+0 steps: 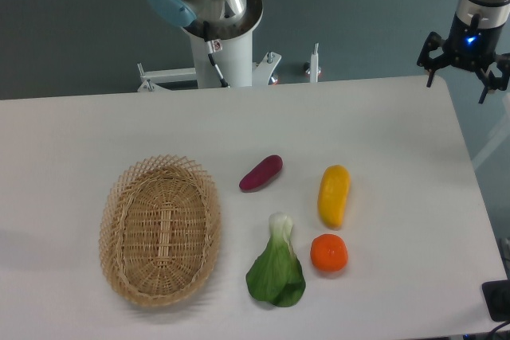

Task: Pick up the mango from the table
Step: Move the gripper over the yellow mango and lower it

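1. The mango [334, 195] lies on the table [96, 129] right of centre, its long axis running nearly front to back with a slight tilt.
2. The gripper [466, 76] hangs at the top right of the view, over the table's far right corner, well apart from the mango and up and to the right of it in the picture.
3. Its dark fingers are spread wide with nothing between them; a blue light glows on the wrist above.
4. The mango is smooth, yellow-orange and elongated with rounded ends, showing a soft sheen.
5. Just in front of it, near but seemingly not touching, sits a round orange fruit [328, 252] with a finely dimpled skin.
6. To the mango's left lies a purple oblong vegetable [261, 172], smooth and tilted diagonally, with a gap between the two.
7. A leafy green [276, 271] with a pale stalk lies left of the orange fruit, its dark leaves towards the front edge.
8. An oval woven wicker basket [159, 230] with a lacy open rim stands on the left half of the table.
9. The tabletop is flat, matte white with a rounded far right corner; bare surface stretches between the mango and the right edge.
10. The robot's white base column [229, 49] stands behind the far edge.
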Action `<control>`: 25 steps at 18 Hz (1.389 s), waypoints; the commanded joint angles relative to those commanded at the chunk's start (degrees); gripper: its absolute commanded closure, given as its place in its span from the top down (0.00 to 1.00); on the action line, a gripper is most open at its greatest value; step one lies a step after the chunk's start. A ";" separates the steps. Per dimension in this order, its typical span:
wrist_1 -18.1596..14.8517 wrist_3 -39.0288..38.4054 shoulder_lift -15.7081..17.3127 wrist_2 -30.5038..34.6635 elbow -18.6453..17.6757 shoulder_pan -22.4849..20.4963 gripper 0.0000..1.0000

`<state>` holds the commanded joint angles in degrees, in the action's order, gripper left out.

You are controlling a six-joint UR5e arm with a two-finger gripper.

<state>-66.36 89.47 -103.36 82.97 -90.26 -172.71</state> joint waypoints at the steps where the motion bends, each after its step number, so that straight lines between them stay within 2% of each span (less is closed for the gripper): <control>1: 0.00 -0.17 0.00 -0.09 -0.43 0.00 1.00; 10: 0.09 -3.86 -0.53 -2.81 -1.05 0.96 1.00; 12: 0.26 -5.79 -0.70 -2.81 -2.19 1.84 1.00; 15: 5.17 -12.20 -1.66 -2.81 -5.53 4.21 1.00; 18: 8.34 -21.40 -2.63 -2.72 -9.13 6.84 1.00; 21: 8.52 -29.06 -3.86 -2.90 -9.67 9.57 1.00; 25: 11.95 -36.46 -8.08 -2.64 -10.28 14.32 1.00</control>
<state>-54.41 53.01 -111.44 80.33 -100.54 -158.39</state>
